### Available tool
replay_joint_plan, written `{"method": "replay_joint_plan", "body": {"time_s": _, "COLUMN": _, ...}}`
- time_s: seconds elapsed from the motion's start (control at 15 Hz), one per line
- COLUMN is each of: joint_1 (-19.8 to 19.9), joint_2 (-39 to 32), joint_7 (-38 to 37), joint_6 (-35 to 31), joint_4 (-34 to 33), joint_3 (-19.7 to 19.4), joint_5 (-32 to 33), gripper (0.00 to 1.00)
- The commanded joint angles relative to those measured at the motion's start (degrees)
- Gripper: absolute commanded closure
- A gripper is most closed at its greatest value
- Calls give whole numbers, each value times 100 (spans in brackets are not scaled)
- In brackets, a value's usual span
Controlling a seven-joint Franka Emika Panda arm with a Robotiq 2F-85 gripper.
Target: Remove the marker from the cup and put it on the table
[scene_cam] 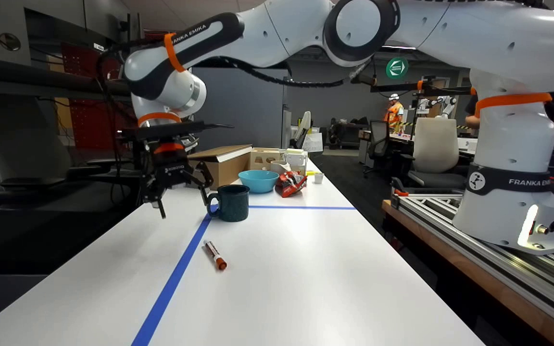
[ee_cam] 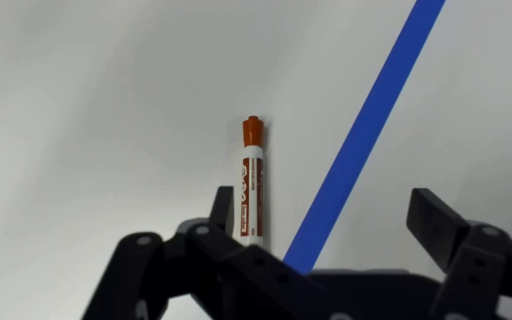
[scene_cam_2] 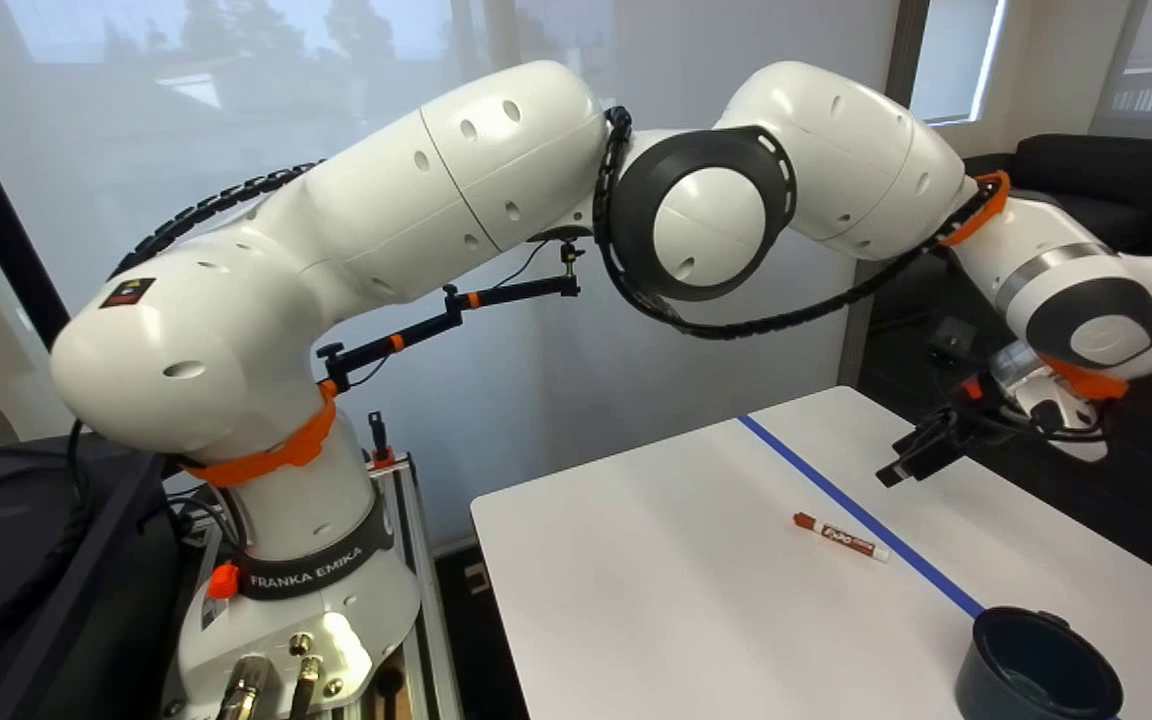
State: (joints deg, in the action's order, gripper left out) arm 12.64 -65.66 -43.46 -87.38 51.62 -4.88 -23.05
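Observation:
The marker (scene_cam: 215, 255), white with a reddish-brown cap and label, lies flat on the white table (scene_cam: 315, 278), outside the cup. It also shows in an exterior view (scene_cam_2: 841, 537) and in the wrist view (ee_cam: 252, 191). The dark teal cup (scene_cam: 234, 203) stands upright on the table, and its inside looks empty in an exterior view (scene_cam_2: 1021, 668). My gripper (scene_cam: 185, 205) is open and empty, raised above the table. In the wrist view its fingers (ee_cam: 322, 211) are wide apart; the marker appears near the left finger, its lower end hidden.
A blue tape stripe (scene_cam_2: 836, 490) runs along the table beside the marker. Beyond the cup stand a light blue bowl (scene_cam: 258, 181), a red packet (scene_cam: 291, 183) and a brown cardboard box (scene_cam: 224, 168). The robot base (scene_cam: 512, 202) stands on a separate bench.

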Motion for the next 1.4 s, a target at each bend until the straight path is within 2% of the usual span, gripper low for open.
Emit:
{"method": "replay_joint_plan", "body": {"time_s": 0.0, "joint_1": -60, "joint_2": 670, "joint_7": 146, "joint_6": -189, "joint_4": 544, "joint_3": -47, "joint_5": 36, "gripper": 0}}
{"method": "replay_joint_plan", "body": {"time_s": 0.2, "joint_1": -113, "joint_2": 1198, "joint_7": 299, "joint_6": -353, "joint_4": 973, "joint_3": -75, "joint_5": 74, "gripper": 0}}
{"method": "replay_joint_plan", "body": {"time_s": 0.6, "joint_1": -414, "joint_2": 2609, "joint_7": 937, "joint_6": -896, "joint_4": 2348, "joint_3": -207, "joint_5": 285, "gripper": 0}}
{"method": "replay_joint_plan", "body": {"time_s": 0.87, "joint_1": -645, "joint_2": 3438, "joint_7": 1762, "joint_6": -1297, "joint_4": 3212, "joint_3": -214, "joint_5": 823, "gripper": 0}}
{"method": "replay_joint_plan", "body": {"time_s": 1.0, "joint_1": -620, "joint_2": 3833, "joint_7": 2363, "joint_6": -1353, "joint_4": 3675, "joint_3": -136, "joint_5": 938, "gripper": 0}}
{"method": "replay_joint_plan", "body": {"time_s": 1.07, "joint_1": -570, "joint_2": 3167, "joint_7": 1849, "joint_6": -1033, "joint_4": 2767, "joint_3": -152, "joint_5": 755, "gripper": 0}}
{"method": "replay_joint_plan", "body": {"time_s": 1.33, "joint_1": -590, "joint_2": 3604, "joint_7": 2258, "joint_6": -1162, "joint_4": 3339, "joint_3": -141, "joint_5": 832, "gripper": 0}}
